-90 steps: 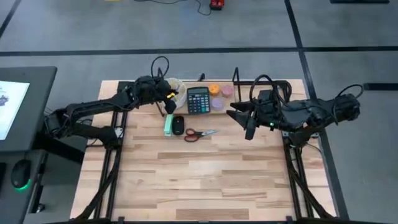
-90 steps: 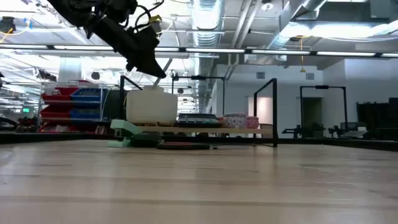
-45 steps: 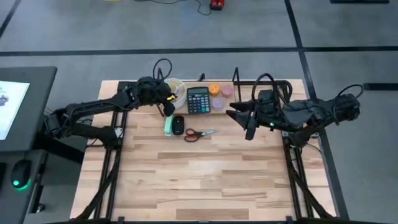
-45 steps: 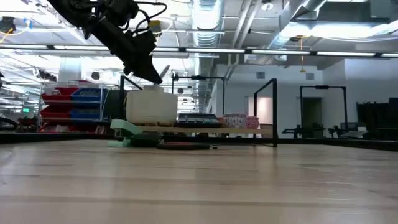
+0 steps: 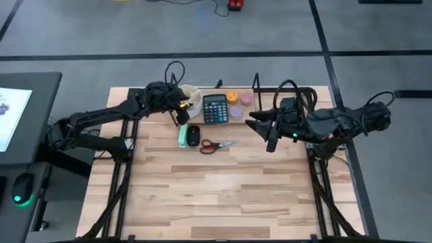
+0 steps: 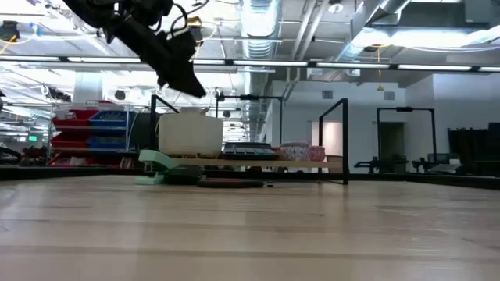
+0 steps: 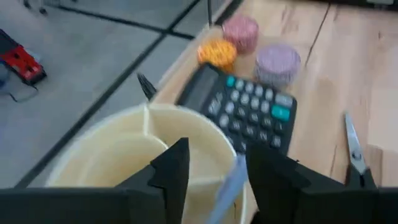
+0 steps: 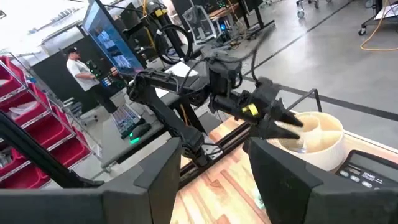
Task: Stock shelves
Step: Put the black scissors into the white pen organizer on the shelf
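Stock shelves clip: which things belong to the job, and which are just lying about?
Job: shelves, left hand open over the cream tub with a thin pale item in it, calculator; probably stapler, mouse, scissors waiting on the table.
Lying about: screen beside the table, red object on the floor; right hand idle, open.

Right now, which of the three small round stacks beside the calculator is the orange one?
The orange stack sits at the calculator's far corner, nearest the shelf edge; the pink stack lies beyond it and the lilac stack beside it.
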Robot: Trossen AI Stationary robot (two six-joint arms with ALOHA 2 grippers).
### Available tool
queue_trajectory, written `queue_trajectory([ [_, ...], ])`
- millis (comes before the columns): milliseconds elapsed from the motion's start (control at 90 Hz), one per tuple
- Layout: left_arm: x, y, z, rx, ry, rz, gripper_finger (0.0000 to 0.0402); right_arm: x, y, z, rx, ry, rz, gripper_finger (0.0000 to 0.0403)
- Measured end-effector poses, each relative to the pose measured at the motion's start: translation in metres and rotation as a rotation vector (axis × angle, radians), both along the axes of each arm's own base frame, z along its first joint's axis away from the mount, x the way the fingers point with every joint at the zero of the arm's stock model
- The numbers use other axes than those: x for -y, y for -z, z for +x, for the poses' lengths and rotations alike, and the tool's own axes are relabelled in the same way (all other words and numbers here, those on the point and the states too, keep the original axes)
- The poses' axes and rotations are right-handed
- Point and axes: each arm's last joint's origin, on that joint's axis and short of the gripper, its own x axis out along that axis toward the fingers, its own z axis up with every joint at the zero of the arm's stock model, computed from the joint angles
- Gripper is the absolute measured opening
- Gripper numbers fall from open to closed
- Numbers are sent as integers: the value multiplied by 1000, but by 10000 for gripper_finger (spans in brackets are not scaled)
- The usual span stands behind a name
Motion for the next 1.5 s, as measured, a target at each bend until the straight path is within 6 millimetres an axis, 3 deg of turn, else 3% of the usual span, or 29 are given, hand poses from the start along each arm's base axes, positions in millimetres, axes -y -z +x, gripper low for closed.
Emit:
queue_trajectory([
  [222,5,-37,-5,72,21,98,138,0,1,0,-9,1,-4,179],
  [378,22,-64,-4,132,85,170,137,0,1,0,-20,-26,-13,179],
  [633,70,-96,4,135,233,157,137,17,16,10,-166,-125,-30,179],
  [844,112,-104,4,150,286,-44,137,44,45,44,-362,-316,-61,179],
  [1144,153,-86,-2,87,236,-354,137,67,109,110,-605,-554,-253,179],
  [1344,168,-76,-10,47,156,-547,137,80,172,155,-765,-656,-332,181],
  [1500,175,-72,-15,27,131,-625,137,95,222,185,-782,-749,-255,205],
])
